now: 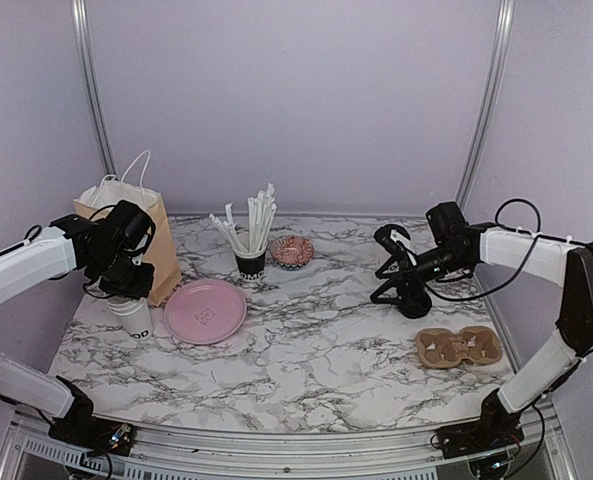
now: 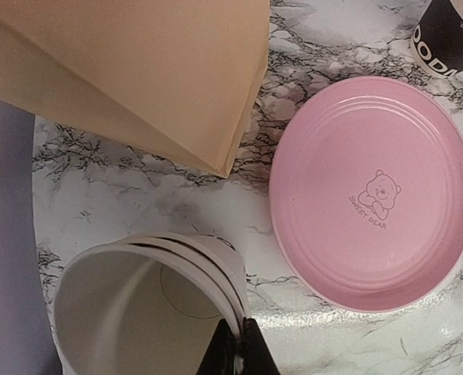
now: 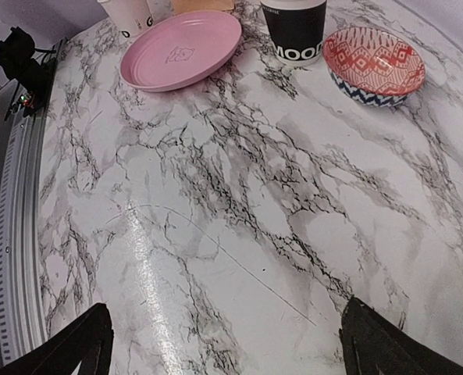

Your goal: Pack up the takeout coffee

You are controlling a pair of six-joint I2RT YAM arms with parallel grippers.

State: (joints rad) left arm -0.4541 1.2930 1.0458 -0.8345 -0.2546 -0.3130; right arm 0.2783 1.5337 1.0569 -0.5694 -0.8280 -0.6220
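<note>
The takeout coffee, a lidded cup, is out of view. A stack of lidless white cups [image 1: 133, 318] stands at the table's left edge, in front of the brown paper bag [image 1: 126, 225] and left of the pink plate [image 1: 205, 311]. From above I see three nested rims of the cup stack [image 2: 137, 305]. My left gripper [image 2: 241, 350] is shut on the stack's near rim, one finger inside and one outside. In the top view, the left gripper [image 1: 126, 290] sits just over the stack. My right gripper [image 1: 384, 265] hovers over the right half of the table. The right gripper [image 3: 231, 344] is open with nothing between its fingers.
A black cup of white straws [image 1: 251, 262] and a patterned bowl [image 1: 291, 250] stand at the back middle. A cardboard cup carrier [image 1: 459, 347] lies at the front right. The bag [image 2: 137, 70] leans close to the stack, and the plate [image 2: 372, 195] lies just right of it.
</note>
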